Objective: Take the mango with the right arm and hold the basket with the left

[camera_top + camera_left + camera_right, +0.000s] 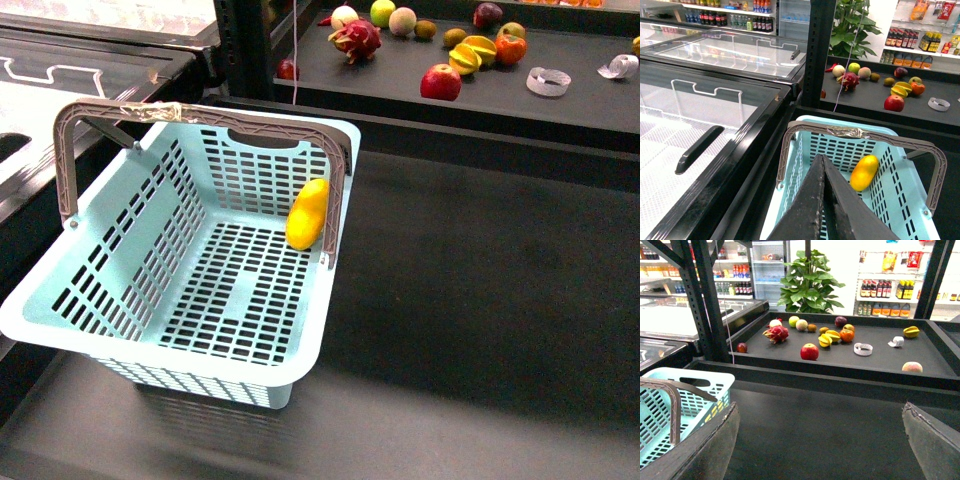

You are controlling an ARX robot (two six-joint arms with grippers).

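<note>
The mango (308,213) lies inside the turquoise basket (120,215), against its far right wall. It also shows in the left wrist view (863,172). The basket (912,190) stands on the dark counter with one grey-brown handle raised; this handle (150,112) carries tape. My left gripper (824,165) is shut and empty, above the basket's near end. My right gripper (822,440) is open and empty over the bare dark counter, to the right of the basket (665,400). Neither arm shows in the front view.
A dark shelf (570,110) behind holds a red apple (441,82), a star fruit (470,52), a dragon fruit (357,40), other fruit and tape rolls (548,81). A glass-lidded freezer (700,130) stands left of the basket. A black rack post (817,50) rises behind.
</note>
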